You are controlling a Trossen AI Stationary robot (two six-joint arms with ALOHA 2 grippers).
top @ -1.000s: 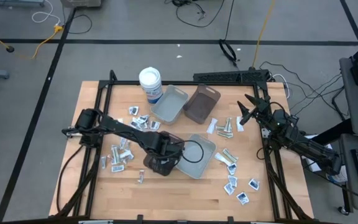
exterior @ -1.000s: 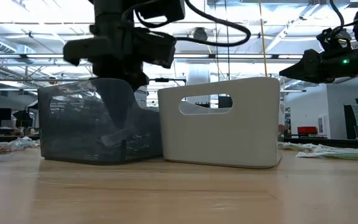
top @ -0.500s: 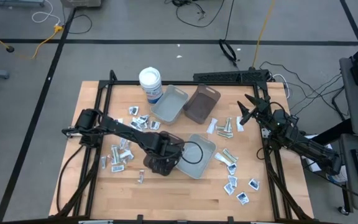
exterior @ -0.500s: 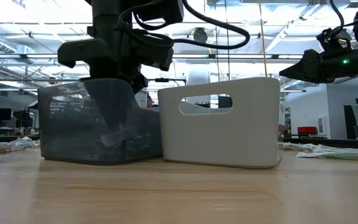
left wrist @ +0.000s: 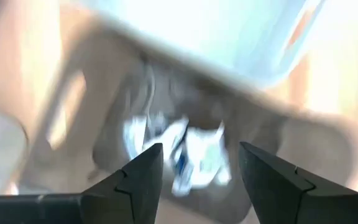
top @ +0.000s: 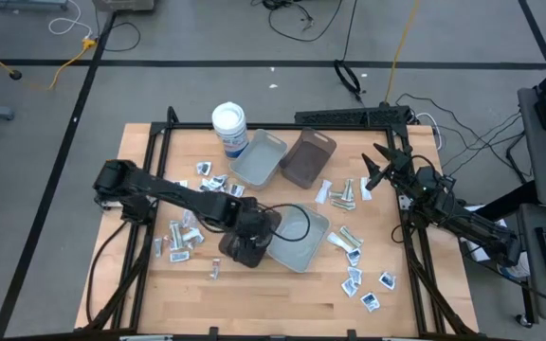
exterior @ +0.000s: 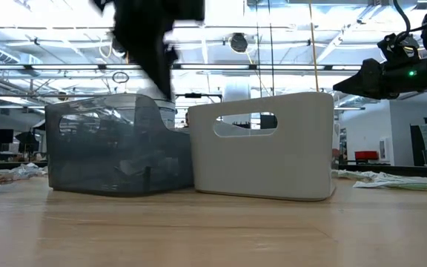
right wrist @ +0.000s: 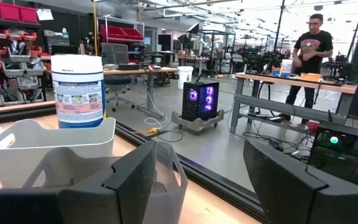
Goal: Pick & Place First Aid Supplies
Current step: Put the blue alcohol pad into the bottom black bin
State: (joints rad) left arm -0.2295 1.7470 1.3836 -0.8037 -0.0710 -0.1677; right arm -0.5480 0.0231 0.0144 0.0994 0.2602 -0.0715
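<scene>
First aid supplies, small white and bluish packets, lie in loose clusters on the wooden table [top: 282, 298], at the left [top: 180, 237] and at the right [top: 344, 194]. A few packets [left wrist: 185, 155] lie on the floor of the dark translucent tray [top: 235, 258] [exterior: 117, 148]. My left gripper [left wrist: 201, 149] [top: 245, 244] hangs open above that tray, pointing steeply down, with nothing between its fingers. My right gripper [right wrist: 197, 162] [top: 377, 169] waits open and level at the table's far right.
A light grey tray [top: 300, 237] [exterior: 265, 144] stands against the dark one on its right. At the far side stand another grey tray [top: 259, 156], a brown tray [top: 307, 157] and a white tub with a blue label [top: 228, 125]. A person [right wrist: 308, 56] stands far behind the table.
My left gripper has risen from inside the dark tray to well above its rim and has tipped a little toward level. The trays have kept their places.
</scene>
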